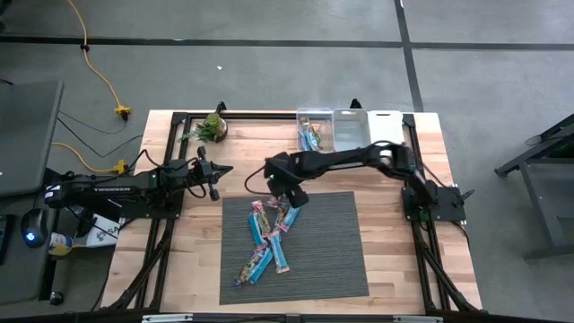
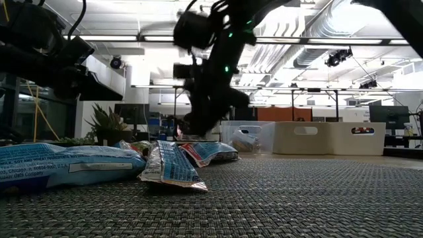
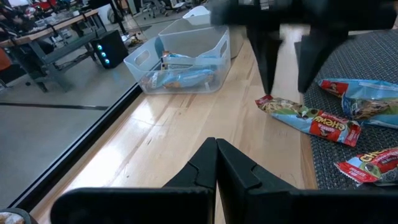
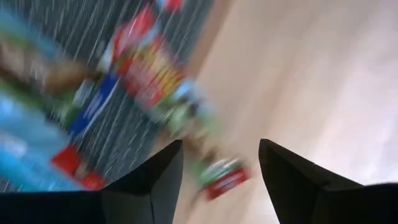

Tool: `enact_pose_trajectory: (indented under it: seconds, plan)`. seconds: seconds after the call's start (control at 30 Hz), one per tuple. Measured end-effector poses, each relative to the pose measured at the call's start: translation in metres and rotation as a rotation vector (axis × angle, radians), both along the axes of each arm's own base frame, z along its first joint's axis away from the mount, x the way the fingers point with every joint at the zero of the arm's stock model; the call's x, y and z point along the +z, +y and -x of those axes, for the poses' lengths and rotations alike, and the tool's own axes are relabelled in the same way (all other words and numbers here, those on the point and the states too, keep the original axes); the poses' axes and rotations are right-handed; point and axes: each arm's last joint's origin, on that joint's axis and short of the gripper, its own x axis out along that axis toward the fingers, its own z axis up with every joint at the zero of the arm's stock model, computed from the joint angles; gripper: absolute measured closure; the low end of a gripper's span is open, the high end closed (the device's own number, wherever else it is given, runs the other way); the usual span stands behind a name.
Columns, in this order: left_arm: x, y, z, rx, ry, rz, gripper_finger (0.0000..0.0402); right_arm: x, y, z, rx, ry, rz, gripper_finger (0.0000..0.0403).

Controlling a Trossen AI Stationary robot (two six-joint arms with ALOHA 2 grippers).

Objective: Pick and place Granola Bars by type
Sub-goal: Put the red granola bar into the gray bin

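Several granola bars lie in a loose pile on a dark ribbed mat; in the low view they lie flat in the foreground. One bar with a green, blue and red wrapper lies across the mat's far edge, one end on the bare wood. My right gripper hangs open over that end, pointing down, one finger on either side. I cannot see it touch the bar. My left gripper waits shut over the wood left of the mat.
Three bins stand in a row at the table's far edge: a clear one holding light blue bars, an opaque off-white one, and a white one. A small potted plant sits at the far left. Bare wood surrounds the mat.
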Motion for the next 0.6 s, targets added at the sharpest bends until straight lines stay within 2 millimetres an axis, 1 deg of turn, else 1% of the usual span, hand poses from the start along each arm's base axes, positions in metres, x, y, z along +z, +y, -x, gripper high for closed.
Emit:
enact_pose_trajectory:
  seconds: [0.07,0.13,0.23,0.37,0.47,0.6]
  plan:
    - [0.000,0.000,0.000,0.000,0.000,0.000,0.0401,-0.013,0.001,-0.009,0.009,0.119,-0.019,0.0208]
    - [0.000,0.000,0.000,0.000,0.001,0.000,0.0401,-0.021,0.004,-0.021,0.034,0.196,-0.031,0.0208]
    - [0.000,0.000,0.000,-0.001,0.000,0.000,0.0401,-0.019,0.010,-0.040,0.082,0.206,-0.023,0.0208]
    - [0.000,0.000,0.000,-0.002,0.000,0.001,0.0401,-0.003,0.015,-0.057,0.144,0.126,-0.006,0.0208]
    - [0.000,0.000,0.000,-0.002,0.000,0.000,0.0401,0.005,0.015,-0.061,0.162,0.088,-0.014,0.0208]
    - [0.000,0.000,0.000,-0.002,0.000,0.001,0.0401,0.001,0.013,-0.057,0.148,0.132,-0.099,0.0208]
